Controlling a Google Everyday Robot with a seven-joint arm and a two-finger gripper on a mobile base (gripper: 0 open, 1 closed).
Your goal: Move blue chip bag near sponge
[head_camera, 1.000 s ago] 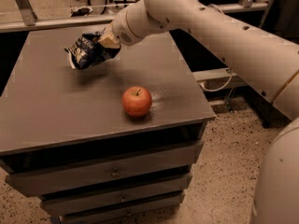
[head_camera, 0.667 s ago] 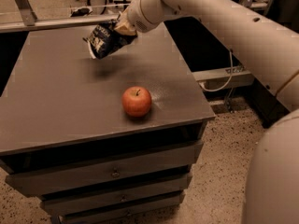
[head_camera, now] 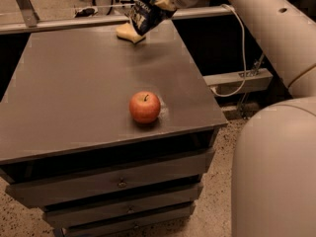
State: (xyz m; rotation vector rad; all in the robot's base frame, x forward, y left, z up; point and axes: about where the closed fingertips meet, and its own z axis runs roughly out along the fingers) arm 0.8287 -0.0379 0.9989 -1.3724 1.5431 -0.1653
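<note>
Tool (head_camera: 162,5) at top of view, clamped on blue chip bag (head_camera: 146,12) hanging just below it, over sponge (head_camera: 128,32). Best lowered to counter (head_camera: 74,88) just beside sponge, not onto it, then released. Apple (head_camera: 144,106) well apart from tool.

gripper (head_camera: 159,4) holding blue chip bag (head_camera: 144,14) above sponge (head_camera: 128,33) at far edge, apple (head_camera: 144,106) near front, open tabletop (head_camera: 84,73) between

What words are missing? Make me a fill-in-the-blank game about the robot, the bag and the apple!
The gripper, up at the table's far edge, holds the blue chip bag, so it is not open but ____. The sponge peeking out under the bag is pale ____. The apple, alone near the front, is ____.
Missing words: shut, yellow, red.
</note>
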